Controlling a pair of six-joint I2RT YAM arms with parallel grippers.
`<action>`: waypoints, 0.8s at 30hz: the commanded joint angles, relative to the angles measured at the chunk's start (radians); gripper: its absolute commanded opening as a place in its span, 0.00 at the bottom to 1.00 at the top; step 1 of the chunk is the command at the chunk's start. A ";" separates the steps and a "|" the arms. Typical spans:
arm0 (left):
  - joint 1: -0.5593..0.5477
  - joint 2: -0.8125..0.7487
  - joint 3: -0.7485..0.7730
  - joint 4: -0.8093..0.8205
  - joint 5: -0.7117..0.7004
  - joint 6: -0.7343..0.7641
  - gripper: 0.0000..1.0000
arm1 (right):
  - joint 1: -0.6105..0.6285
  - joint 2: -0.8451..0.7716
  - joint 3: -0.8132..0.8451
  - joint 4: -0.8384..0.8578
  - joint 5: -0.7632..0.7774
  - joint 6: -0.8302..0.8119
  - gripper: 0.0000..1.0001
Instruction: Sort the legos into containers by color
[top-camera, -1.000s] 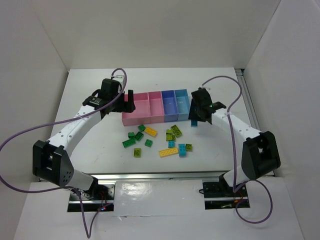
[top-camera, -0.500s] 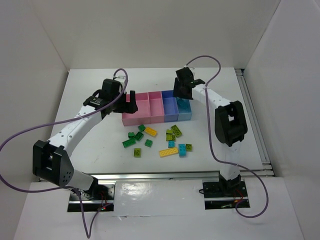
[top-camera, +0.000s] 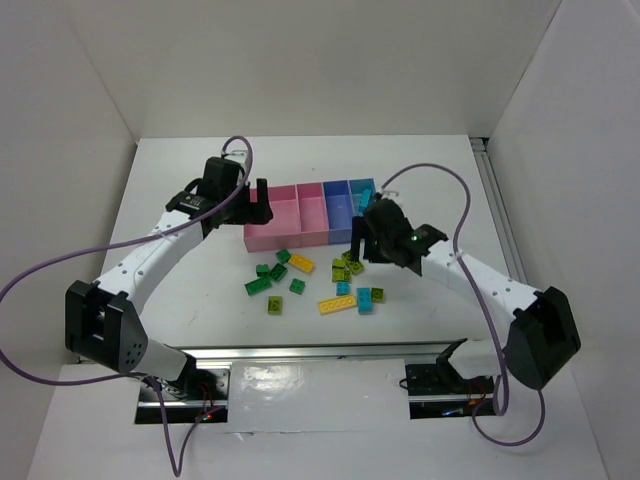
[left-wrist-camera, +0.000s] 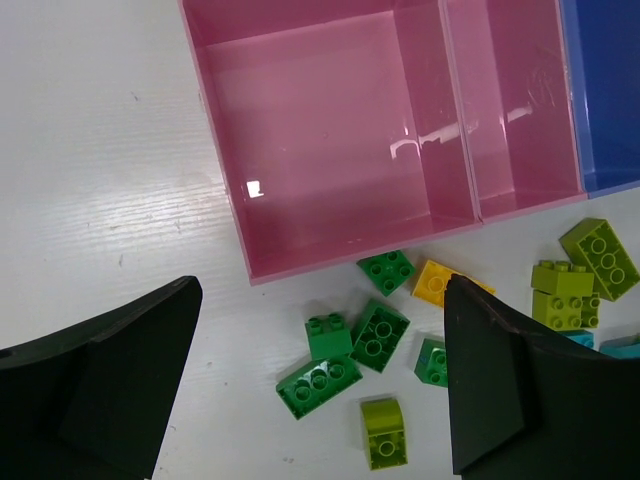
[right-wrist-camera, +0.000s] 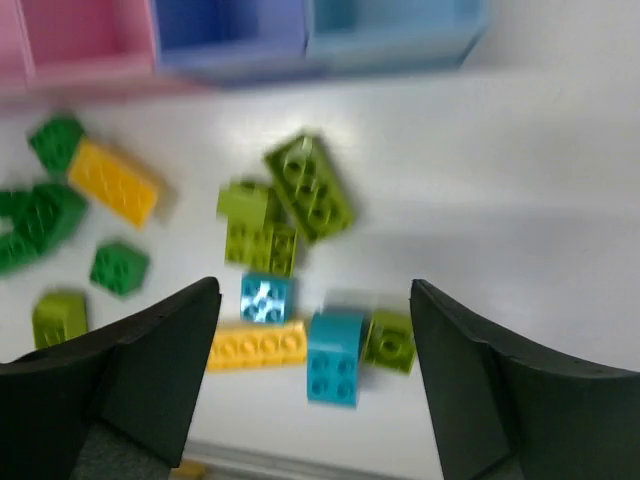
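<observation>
Hovering empty with jaws parted, the right gripper (top-camera: 362, 250) hangs above the legos (top-camera: 338, 304) strewn before the containers (top-camera: 300, 238), while the left gripper (top-camera: 258, 205) gapes wide, holding nothing, at their pink end.

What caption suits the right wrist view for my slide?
Open right gripper hovers over lime green, cyan and yellow studded plastic bricks on the white table, near the pink-to-blue plastic tray.

Left gripper (top-camera: 262, 200) hovers left of the desk's middle, jaws spread wide, nothing held. Right gripper (top-camera: 358, 248) hangs mid-desk, pointing down, jaws parted, empty.
</observation>
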 joint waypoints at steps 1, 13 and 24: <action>-0.004 0.002 0.048 -0.014 -0.041 -0.016 1.00 | 0.108 -0.078 -0.117 -0.089 -0.035 0.134 0.85; -0.013 0.052 0.068 -0.046 -0.020 -0.030 1.00 | 0.236 -0.026 -0.248 -0.028 -0.091 0.255 0.71; -0.022 0.052 0.068 -0.046 -0.011 -0.021 1.00 | 0.236 0.058 -0.175 -0.043 0.010 0.226 0.43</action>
